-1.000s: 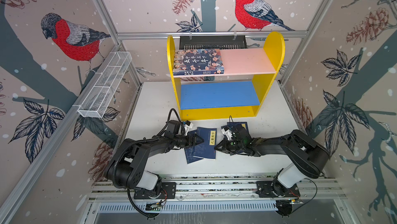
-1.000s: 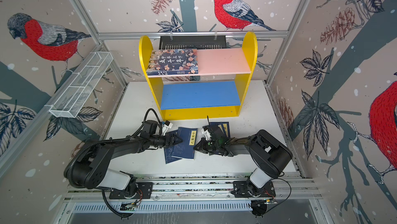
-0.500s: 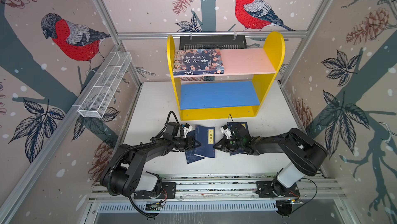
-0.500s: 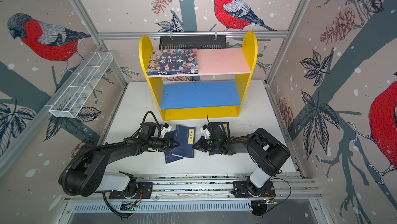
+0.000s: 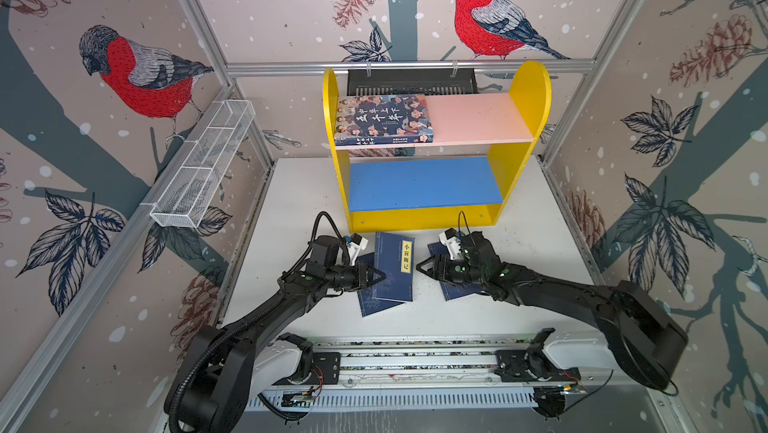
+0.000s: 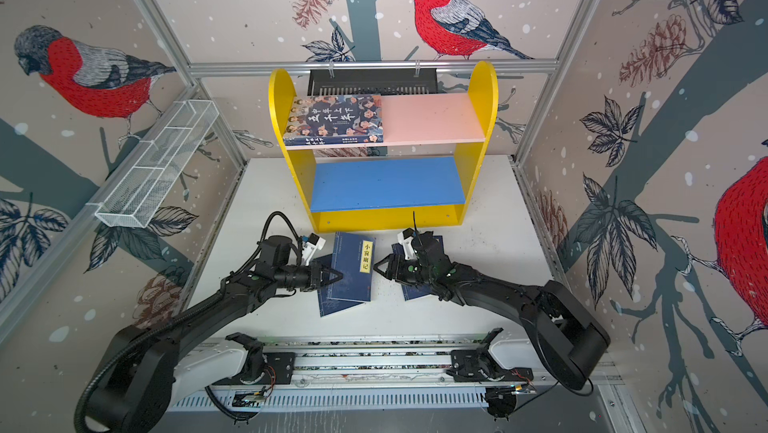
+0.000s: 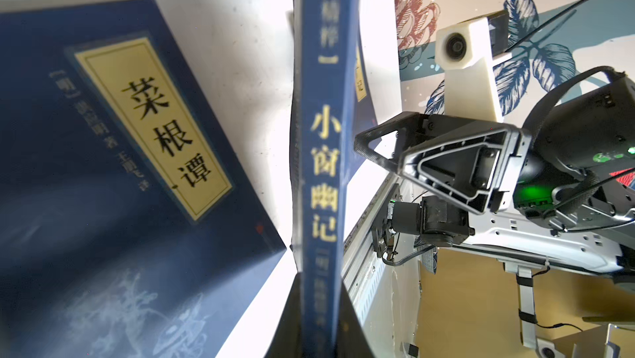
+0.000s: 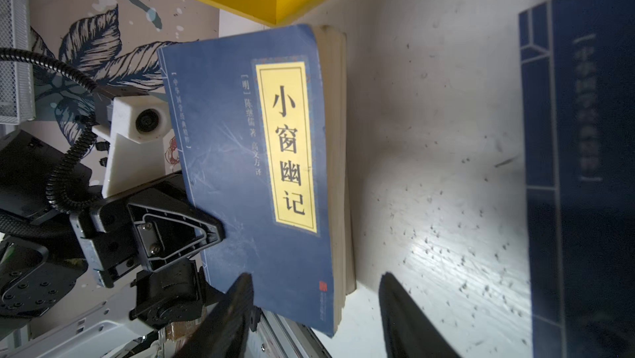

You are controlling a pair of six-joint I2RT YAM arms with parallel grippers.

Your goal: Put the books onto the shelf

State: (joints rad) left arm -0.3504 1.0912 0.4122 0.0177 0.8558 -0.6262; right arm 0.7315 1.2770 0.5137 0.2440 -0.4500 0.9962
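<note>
Navy book (image 5: 392, 267), yellow-labelled, is pinched by its spine in the left fingers (image 5: 370, 276) and tilted up off a second navy book (image 5: 374, 306) lying on the counter (image 5: 291, 202). Its long axis points at the shelf (image 5: 528, 90) straight ahead, and the right hand looks set to take it. The right fingers (image 8: 409, 322) stand apart, empty, just beside its free edge. Counted: a third navy book (image 5: 457, 296) under the right arm, and one illustrated book (image 5: 384, 119) on the pink board (image 5: 478, 117).

1. Left gripper (image 5: 379, 275) — open a second ago — has clamped the navy book (image 5: 395, 283) by its spine.
2. Right gripper (image 5: 420, 267) has opened and drawn back — now just clear of that book's opposite edge.
</note>
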